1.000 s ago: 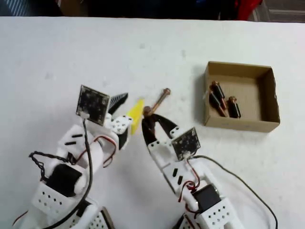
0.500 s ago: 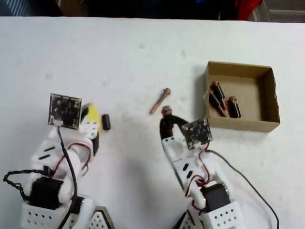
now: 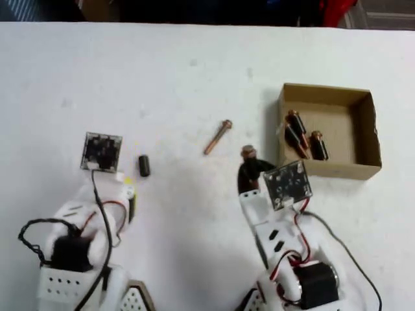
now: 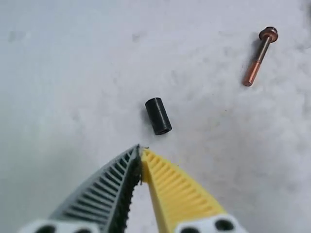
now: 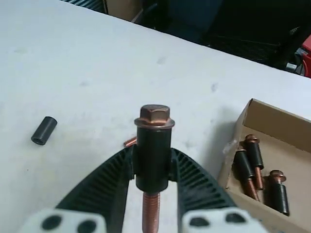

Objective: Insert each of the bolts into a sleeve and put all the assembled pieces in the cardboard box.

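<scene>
Three assembled pieces (image 3: 301, 135) lie in the cardboard box (image 3: 324, 170). My right jaws are clamped on a fourth piece (image 5: 154, 145), bolt seated in sleeve, upright just beside the box, not yet in. A bare bolt (image 3: 218, 137) lies on the worktop (image 3: 194, 65) farther from the box, an empty sleeve (image 3: 144, 166) farther still, near my left jaws, which are pressed together. That pair remains, I judge.

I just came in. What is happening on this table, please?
The right gripper holds an assembled piece, a bolt inside a sleeve, close to the cardboard box, where three finished pieces lie. The left gripper is shut and empty, its tips near a loose sleeve on the table. One bare bolt lies farther off.
</scene>
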Available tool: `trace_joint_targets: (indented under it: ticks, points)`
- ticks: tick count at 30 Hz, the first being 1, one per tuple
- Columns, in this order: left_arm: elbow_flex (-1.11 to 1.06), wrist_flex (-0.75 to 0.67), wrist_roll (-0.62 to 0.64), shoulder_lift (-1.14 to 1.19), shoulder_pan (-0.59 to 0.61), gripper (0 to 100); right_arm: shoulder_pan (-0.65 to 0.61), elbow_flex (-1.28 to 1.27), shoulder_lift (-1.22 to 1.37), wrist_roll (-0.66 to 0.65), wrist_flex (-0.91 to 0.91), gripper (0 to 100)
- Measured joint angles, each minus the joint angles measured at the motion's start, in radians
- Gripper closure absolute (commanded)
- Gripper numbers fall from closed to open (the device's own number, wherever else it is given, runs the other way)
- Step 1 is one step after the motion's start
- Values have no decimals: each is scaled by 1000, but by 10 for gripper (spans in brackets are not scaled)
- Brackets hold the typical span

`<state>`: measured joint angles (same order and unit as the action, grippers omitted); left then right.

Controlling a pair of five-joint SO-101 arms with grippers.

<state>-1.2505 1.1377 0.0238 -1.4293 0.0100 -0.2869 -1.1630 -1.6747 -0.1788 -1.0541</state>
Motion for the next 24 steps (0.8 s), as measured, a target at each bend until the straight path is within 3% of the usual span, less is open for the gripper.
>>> trace_joint_targets:
  ticks: [5, 24]
  points:
    - [-51, 0, 0, 3, 5, 976, 52, 60, 141, -9, -25, 979]
    - [-169, -11, 0, 3, 6, 976, 350, 689, 1175, -9, -29, 974]
